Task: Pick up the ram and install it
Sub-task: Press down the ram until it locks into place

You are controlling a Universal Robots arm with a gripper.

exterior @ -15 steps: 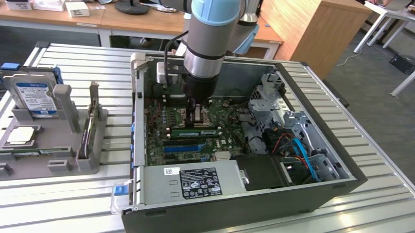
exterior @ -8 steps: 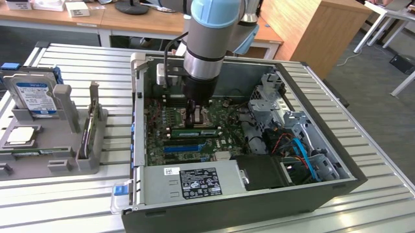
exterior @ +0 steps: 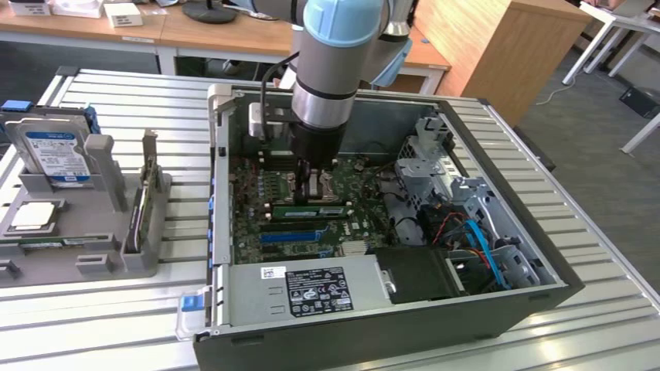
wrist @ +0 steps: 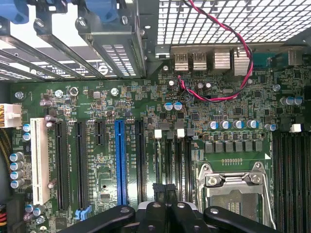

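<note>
Ram [exterior: 307,209] on its long edge, lengthwise across motherboard [exterior: 270,224].

An open black computer case [exterior: 474,305] lies on a slatted metal table [exterior: 598,232], its green motherboard [wrist: 97,102] directly beneath the gripper. A blue expansion slot [wrist: 120,160] and an empty silver processor socket [wrist: 233,189] sit just beside the gripper. Well away, toward the exterior view's left, a grey holder [exterior: 113,239] carries a silver hard drive with a blue-white label [exterior: 57,154].

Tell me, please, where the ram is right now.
In the exterior view, the ram sits on the motherboard inside the open case, right at the gripper, between it and the blue slot.
</note>
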